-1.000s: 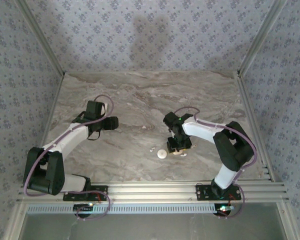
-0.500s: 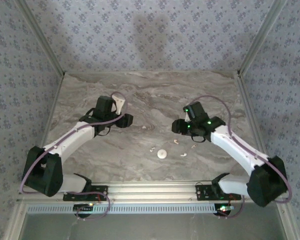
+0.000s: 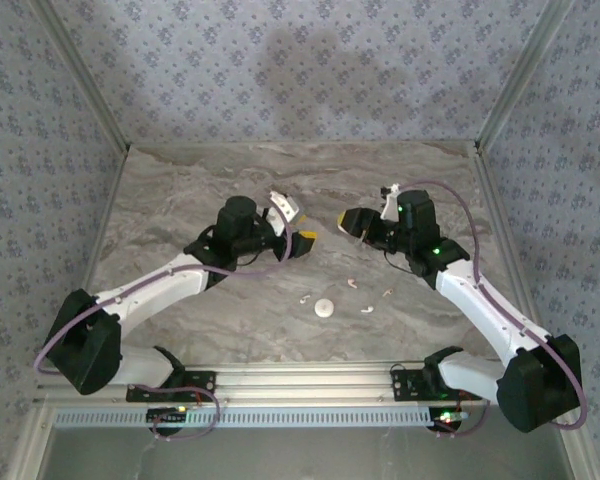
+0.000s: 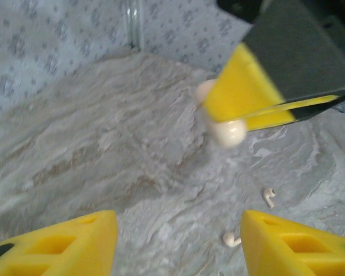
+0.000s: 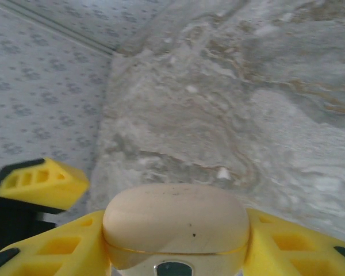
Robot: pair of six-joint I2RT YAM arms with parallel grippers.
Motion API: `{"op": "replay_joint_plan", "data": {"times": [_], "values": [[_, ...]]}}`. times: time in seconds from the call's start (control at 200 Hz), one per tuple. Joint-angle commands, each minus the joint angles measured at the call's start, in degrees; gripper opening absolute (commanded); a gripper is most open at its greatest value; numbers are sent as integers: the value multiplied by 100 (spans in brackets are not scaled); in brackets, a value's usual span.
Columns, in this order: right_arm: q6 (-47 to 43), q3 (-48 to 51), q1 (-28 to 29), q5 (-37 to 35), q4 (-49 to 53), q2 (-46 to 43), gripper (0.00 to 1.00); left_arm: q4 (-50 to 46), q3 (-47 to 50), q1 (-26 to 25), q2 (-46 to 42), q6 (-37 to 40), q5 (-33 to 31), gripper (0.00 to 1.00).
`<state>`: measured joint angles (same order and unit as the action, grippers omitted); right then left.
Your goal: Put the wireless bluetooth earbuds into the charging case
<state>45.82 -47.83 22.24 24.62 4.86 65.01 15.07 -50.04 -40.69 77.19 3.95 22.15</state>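
charging case (image 5: 175, 227), lid down, between right fingers (image 5: 57, 256)

**A:** Where is there open room on the table (image 3: 180, 180)?

**B:** The far half is bare marble, up to the papered walls (image 3: 280, 80) fencing three sides.

**A:** What stands in the way?

**B:** The left tool (image 3: 293, 222), fingers spread wide, and the right tool (image 3: 352, 222), clamped on the charging case (image 5: 175, 227), face each other mid-table with a narrow gap between them. Toward the near edge, several earbuds (image 3: 352, 282) and a small round white object (image 3: 325, 308) lie scattered between the arms.
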Motion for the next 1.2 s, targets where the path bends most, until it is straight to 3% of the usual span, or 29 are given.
{"op": "replay_joint_plan", "data": {"times": [0.0,0.385,1.194], "values": [[315,-25,-26,564,-702,-55,53,622,4,-97,98,330,223,58],[548,81,17,1086,-1199,-225,54,1220,-85,-306,339,157,324,57],[593,321,175,992,-1225,-495,54,2120,-179,-565,628,-581,186,52]]}}
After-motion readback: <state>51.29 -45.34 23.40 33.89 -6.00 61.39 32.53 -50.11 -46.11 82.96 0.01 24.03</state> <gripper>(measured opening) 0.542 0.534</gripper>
